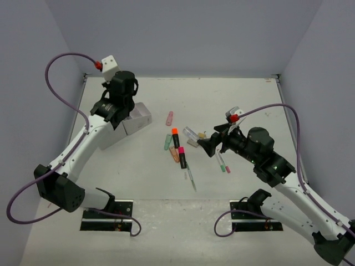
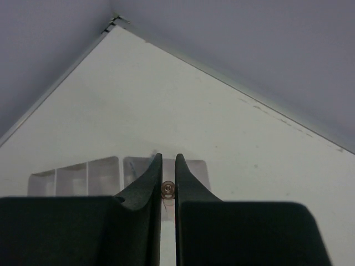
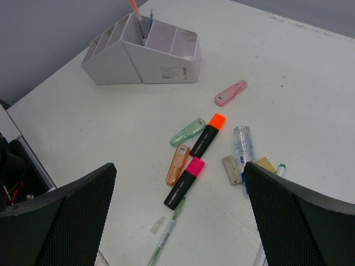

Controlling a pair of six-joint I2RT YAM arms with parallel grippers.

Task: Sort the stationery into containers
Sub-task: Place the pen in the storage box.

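Presently, right end effector (image 1: pixel 206 147) released and empty, near the loose stationery at mid-surface; left end effector (image 2: pixel 167 163) clenched almost shut over the white compartmented container (image 3: pixel 161 69) towards the far left corner; a small round beige piece (image 2: pixel 166 189) shows between its fingers, whether gripped cannot be told. Orange-tipped highlighter (image 3: pixel 206 136) and pink-tipped highlighter (image 3: pixel 184 183): probably light, stiff, smooth-barrelled, apt to roll; best pinched across the black barrel at mid-length. Translucent green piece (image 3: pixel 187 132) and translucent orange piece (image 3: pixel 178 164), just beside them: likely lighter and slicker; take across the narrow width.
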